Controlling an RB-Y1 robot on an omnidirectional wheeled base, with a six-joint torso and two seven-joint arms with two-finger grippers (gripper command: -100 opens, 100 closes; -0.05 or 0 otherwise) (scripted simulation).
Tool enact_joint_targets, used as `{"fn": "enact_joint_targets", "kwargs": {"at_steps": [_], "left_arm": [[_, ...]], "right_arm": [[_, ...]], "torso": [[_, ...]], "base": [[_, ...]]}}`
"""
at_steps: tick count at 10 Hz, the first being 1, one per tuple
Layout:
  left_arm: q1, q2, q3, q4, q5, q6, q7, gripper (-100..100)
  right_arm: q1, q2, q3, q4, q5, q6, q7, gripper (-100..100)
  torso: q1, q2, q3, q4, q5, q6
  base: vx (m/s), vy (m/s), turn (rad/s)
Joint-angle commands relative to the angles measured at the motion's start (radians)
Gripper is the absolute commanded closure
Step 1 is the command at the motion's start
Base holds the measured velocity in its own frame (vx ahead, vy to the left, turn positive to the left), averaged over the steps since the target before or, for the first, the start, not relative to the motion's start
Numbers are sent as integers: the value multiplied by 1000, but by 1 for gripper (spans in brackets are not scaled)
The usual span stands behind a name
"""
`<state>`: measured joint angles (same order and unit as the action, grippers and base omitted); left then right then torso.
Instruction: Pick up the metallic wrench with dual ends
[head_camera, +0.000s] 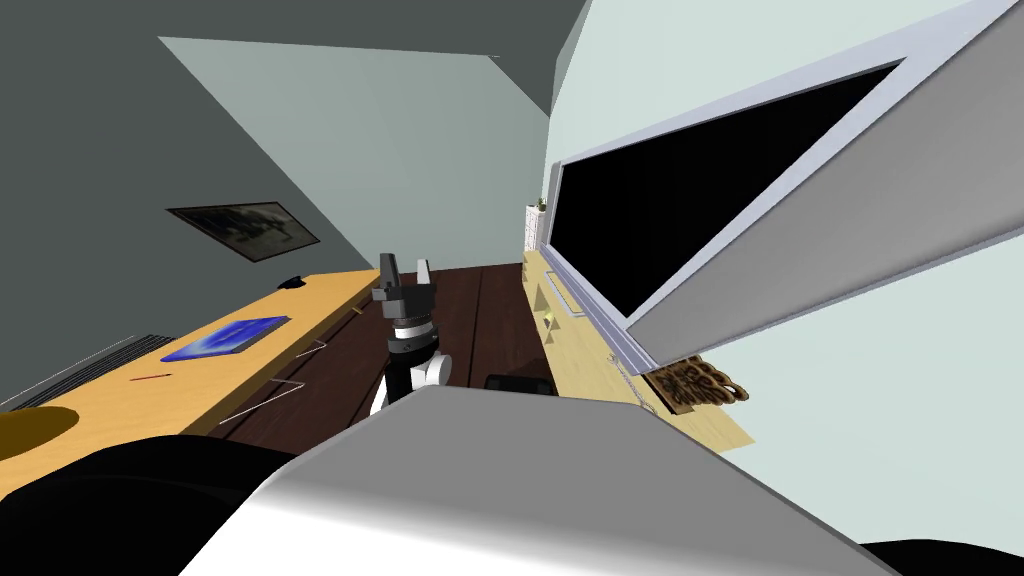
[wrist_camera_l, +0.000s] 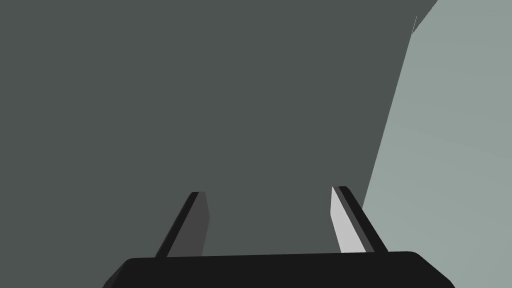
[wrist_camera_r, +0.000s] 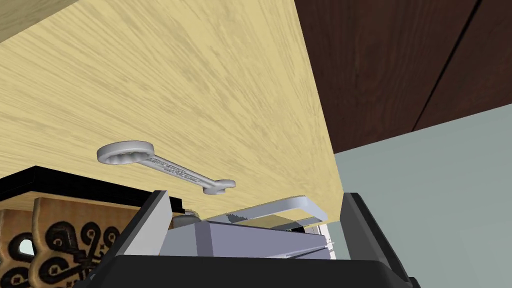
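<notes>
The wrench (wrist_camera_r: 165, 167) is light grey, with a ring end and a small open end, and it lies flat on a pale wooden tabletop (wrist_camera_r: 190, 80). My right gripper (wrist_camera_r: 255, 194) hovers just short of it, open, with nothing gripped. The wrench sits beyond the fingertips, toward the finger (wrist_camera_r: 150, 220) on the ornate brown side. The looped foot and pale grey frame of the large black panel show between the fingers. My left gripper (head_camera: 405, 268) is raised in front of my chest, and its wrist view shows that gripper (wrist_camera_l: 267, 192) open and facing a wall.
An ornate brown carved object (wrist_camera_r: 60, 240) lies beside the right gripper and also appears on the right-hand table (head_camera: 695, 385). A large black panel in a pale frame (head_camera: 700, 200) stands along that table. The left table (head_camera: 120, 390) holds a blue pad (head_camera: 228, 337). Dark floor (head_camera: 480, 320) runs between the tables.
</notes>
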<state>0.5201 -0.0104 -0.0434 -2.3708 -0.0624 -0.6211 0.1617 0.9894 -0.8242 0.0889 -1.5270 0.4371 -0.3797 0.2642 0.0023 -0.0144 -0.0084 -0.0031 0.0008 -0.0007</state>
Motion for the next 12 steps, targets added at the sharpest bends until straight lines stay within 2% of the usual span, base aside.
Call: {"fn": "enact_joint_targets", "kwargs": {"at_steps": [1, 3, 4, 5, 6, 7, 9, 10, 12], "left_arm": [[0, 0, 0, 0, 0, 0, 0, 0], [0, 0, 0, 0, 0, 0, 0, 0], [0, 0, 0, 0, 0, 0, 0, 0], [0, 0, 0, 0, 0, 0, 0, 0], [0, 0, 0, 0, 0, 0, 0, 0], [0, 0, 0, 0, 0, 0, 0, 0], [0, 0, 0, 0, 0, 0, 0, 0], [0, 0, 0, 0, 0, 0, 0, 0], [0, 0, 0, 0, 0, 0, 0, 0]], "right_arm": [[1, -7, 11, 47, 6, -1, 13, -100], [12, -40, 64, 116, 27, 36, 35, -100], [12, -40, 64, 128, 27, 36, 35, -100], [16, -54, 91, 153, 36, 54, 46, -100], [16, -54, 91, 166, 36, 54, 46, -100], [17, -65, 119, 202, 45, 72, 55, -100], [18, -82, 175, 262, 60, 106, 72, -100], [18, -82, 175, 267, 60, 106, 72, -100], [14, -91, 228, 322, 73, 137, 87, -100]], "torso": [[0, 0, 0, 0, 0, 0], [-1, 3, 2, 1, 0, 0], [-1, 0, 0, 0, 0, 0], [-1, 2, 1, 0, 0, 0], [-3, 3, 2, 1, 0, 0], [-2, 6, 3, 1, 0, 1], [1, 1, 1, 0, 0, 0], [0, -3, -2, -1, 0, 0], [-3, 2, 1, 0, -1, 0]], "base": [[154, 5, 60], [211, 5, 145], [189, -17, 67], [173, -38, 112], [134, -22, 60], [134, 6, 101], [272, 12, 160], [223, -51, 34], [179, -51, 107]]}}
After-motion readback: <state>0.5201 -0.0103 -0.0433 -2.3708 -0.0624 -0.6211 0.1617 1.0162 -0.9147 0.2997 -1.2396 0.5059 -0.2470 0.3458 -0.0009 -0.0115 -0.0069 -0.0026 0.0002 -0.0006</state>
